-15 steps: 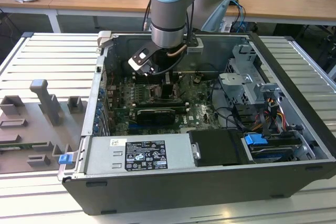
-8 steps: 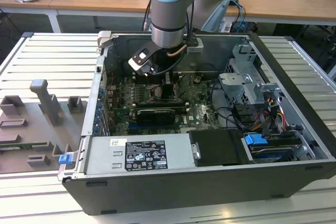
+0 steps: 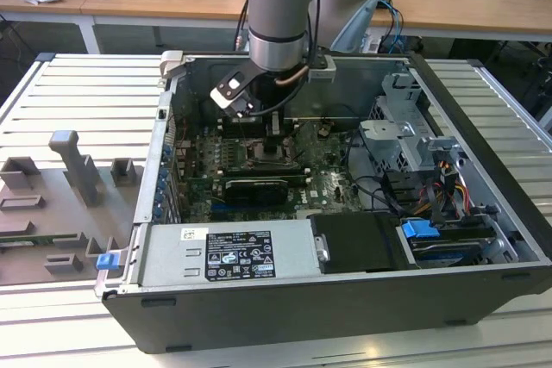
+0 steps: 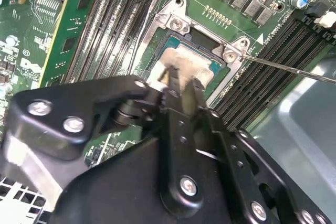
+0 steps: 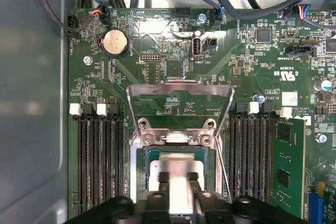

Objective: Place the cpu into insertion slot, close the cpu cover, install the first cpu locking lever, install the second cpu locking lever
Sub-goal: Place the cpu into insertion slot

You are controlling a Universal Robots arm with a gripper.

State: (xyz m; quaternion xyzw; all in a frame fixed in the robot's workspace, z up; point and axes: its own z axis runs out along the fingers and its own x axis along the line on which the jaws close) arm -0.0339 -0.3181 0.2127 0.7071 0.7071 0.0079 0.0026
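Observation:
The cpu (image 5: 177, 164) lies flat in the insertion slot (image 5: 143, 169) on the green board, its pale metal face up; it shows in both wrist views (image 4: 195, 65). My gripper (image 5: 178, 181) hangs directly over the cpu's face, very close to it (image 4: 180, 80). The cpu cover (image 5: 180, 103) stands swung back on its hinge, away from the slot. A thin wire locking lever (image 4: 286, 68) sticks out free beside the slot's corner. In the exterior view my gripper (image 3: 274, 131) reaches down into the open computer case over the slot (image 3: 269, 154).
Long black memory slots (image 5: 100, 161) flank the socket on both sides, one holding a green memory module (image 5: 288, 166). A black expansion card (image 3: 255, 188) lies across the board. Drive cage and cables (image 3: 423, 178) fill the exterior view's right of the case (image 3: 492, 204).

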